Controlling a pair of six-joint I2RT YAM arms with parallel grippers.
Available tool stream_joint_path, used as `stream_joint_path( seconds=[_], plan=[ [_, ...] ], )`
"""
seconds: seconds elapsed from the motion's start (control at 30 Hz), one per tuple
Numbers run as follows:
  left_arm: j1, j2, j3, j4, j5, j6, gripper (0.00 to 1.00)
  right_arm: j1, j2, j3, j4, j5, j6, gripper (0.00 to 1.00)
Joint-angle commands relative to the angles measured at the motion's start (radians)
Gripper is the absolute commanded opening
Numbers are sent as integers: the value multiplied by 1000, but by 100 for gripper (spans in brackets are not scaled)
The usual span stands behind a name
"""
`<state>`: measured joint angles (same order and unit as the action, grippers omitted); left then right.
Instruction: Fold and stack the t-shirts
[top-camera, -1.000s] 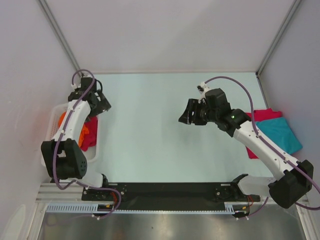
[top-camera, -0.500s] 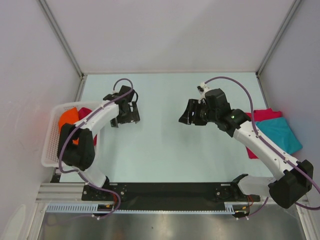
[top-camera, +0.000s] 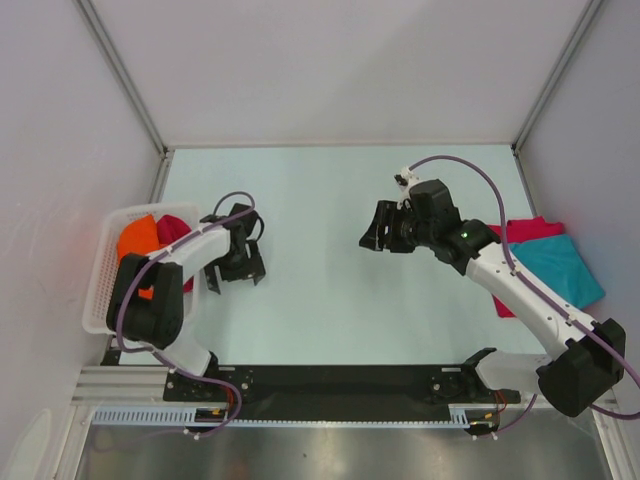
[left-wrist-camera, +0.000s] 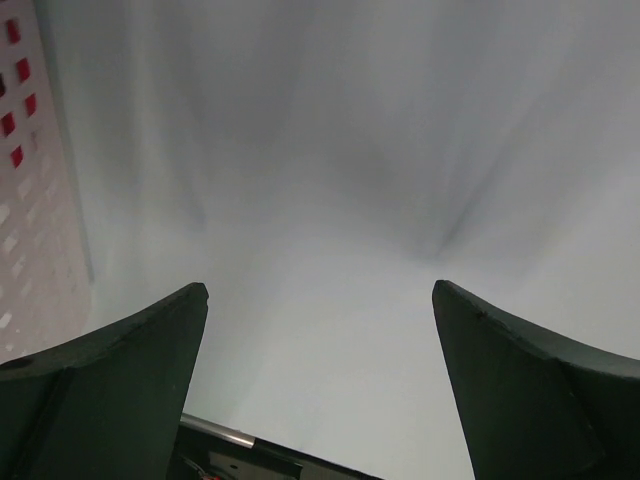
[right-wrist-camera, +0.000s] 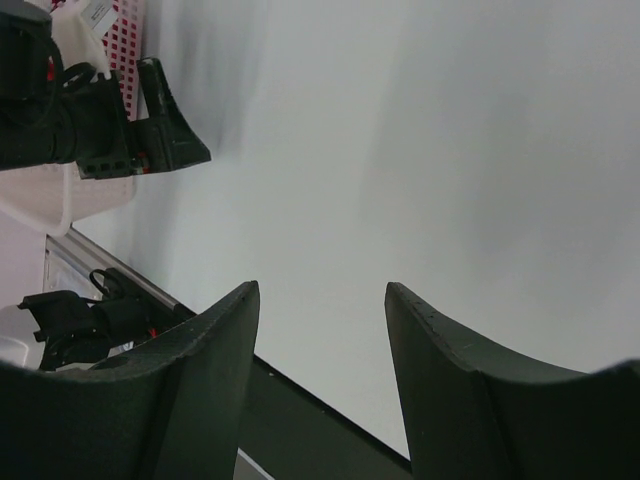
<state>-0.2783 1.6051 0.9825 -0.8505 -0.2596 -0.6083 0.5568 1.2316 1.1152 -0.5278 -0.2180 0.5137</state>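
A pale tabletop (top-camera: 320, 190) is walled in white. An orange tee (top-camera: 135, 238) and a crimson tee (top-camera: 175, 228) are heaped in the basket (top-camera: 98, 292), and a teal tee (top-camera: 565, 268) is laid far right. The left gripper (top-camera: 235, 280), beside the basket, and the right gripper (top-camera: 370, 225), mid-table, are open and empty. One tee alone should be pinched by its edge.

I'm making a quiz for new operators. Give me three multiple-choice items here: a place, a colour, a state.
1. The white basket stands: A table centre; B left edge; C far right.
2. On the crimson t-shirt at right lies a t-shirt coloured: A teal; B yellow; C black.
3. The left gripper is: A shut on cloth; B shut on the basket; C open, empty.
Answers: B, it shows at far left in the top view; A, the teal t-shirt overlaps it; C, spread fingers with only table between.
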Motion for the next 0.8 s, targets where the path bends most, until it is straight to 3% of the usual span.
stream_joint_path(
  seconds=[0.0, 0.4, 0.63, 0.77],
  plan=[
    [37, -134, -69, -5, -4, -27, 100, -6, -24, -9, -5, 14, -21, 59],
    [152, -387, -105, -108, -23, -16, 100, -5, -23, -25, 25, -9, -14, 59],
    [116, -306, -3, -91, 66, 44, 99, -1, -23, -25, 34, -20, -3, 59],
    [29, -252, 193, -79, 66, 82, 99, 5, -20, -15, 34, -18, -3, 58]
  ],
)
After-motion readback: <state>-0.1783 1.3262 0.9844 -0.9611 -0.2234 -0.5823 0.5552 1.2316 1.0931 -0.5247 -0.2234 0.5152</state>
